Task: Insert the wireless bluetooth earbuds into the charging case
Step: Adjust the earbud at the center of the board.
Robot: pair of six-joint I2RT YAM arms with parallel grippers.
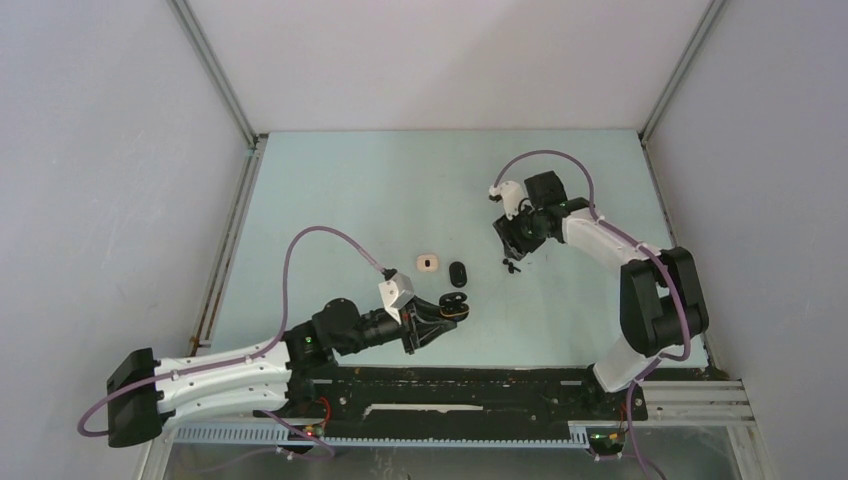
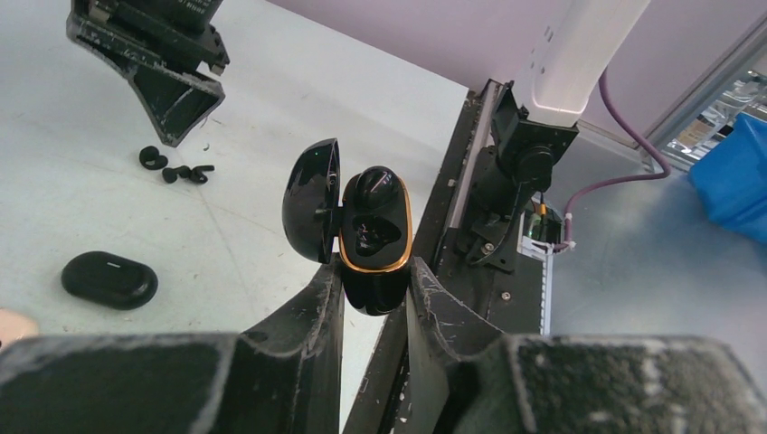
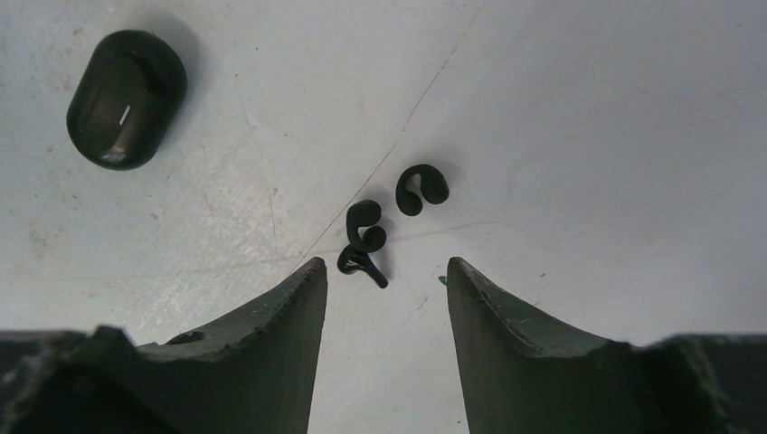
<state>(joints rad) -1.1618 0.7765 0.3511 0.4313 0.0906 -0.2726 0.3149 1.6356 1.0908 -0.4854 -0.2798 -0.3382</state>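
Q. Pale green tabletop (image 1: 350, 200), grey panel walls on three sides. Contents?

A. Closed black case (image 1: 458, 272), pebble-shaped, lying flat near mid-table and taken as the reference. Just left of it in the top view, and not touching it, a small pale rounded object (image 1: 428, 263) with a dark centre.

Q. And the wireless bluetooth earbuds (image 3: 366, 240)?

A. Loose on the tabletop, right of the closed black case, near it yet clearly apart. Black, hook-shaped, tiny beside that case. Gathered in a tight cluster: two touching or overlapping, one C-shaped piece just beside them. All resting on the surface.

Q. Right gripper (image 3: 384, 271)?

A. Poised over the tabletop right of the closed black case, on the earbuds' side. Jaws apart, with only bare table showing in the gap. Cluster lying just ahead of the fingertips, the nearest earbud close to one tip. Contact with that tip: none.

Q. Left gripper (image 2: 375, 271)?

A. Nearer the arm bases than the closed black case, just below it in the top view. Jaws clamped on the lower body of the charging case (image 2: 371, 240). Glossy black shell, gold rim, lid hinged open to one side. Cavity turned toward the wrist camera. Interior dark and reflective, so contents of the wells cannot be told.
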